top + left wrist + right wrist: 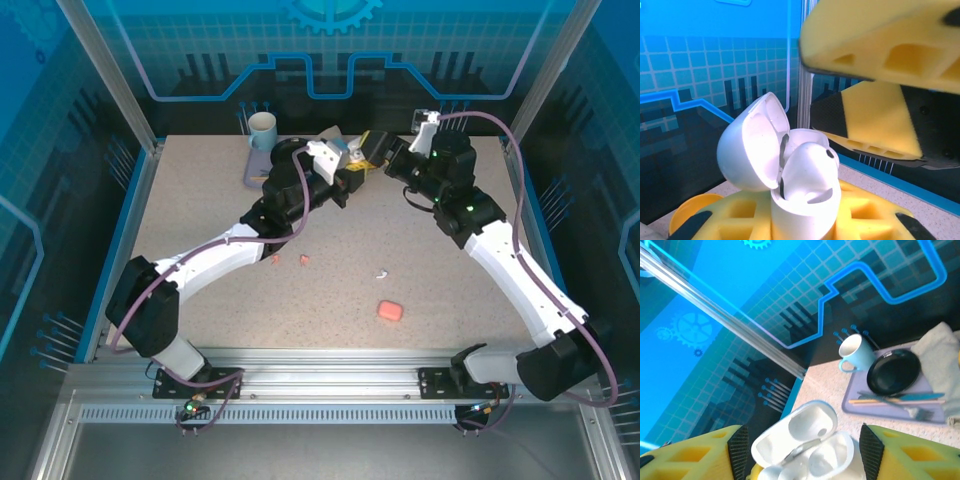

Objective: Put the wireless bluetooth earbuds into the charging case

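Left wrist view: left gripper (805, 220) clamps open glossy white charging case (757, 147) near the far edge of the speckled table (200, 220) — one white earbud (807, 170) sits inside; right gripper (805, 452) spread wide, flanking it.

The left tool (803, 223) clamps the base of a white charging case (801, 214) between its yellow fingers (735, 221). The lid (751, 150) stands open, tilted left. A white earbud (807, 170) sits in the case. Above and to the right, the right tool (875, 85) hangs with jaws apart over the speckled bench (900, 192).
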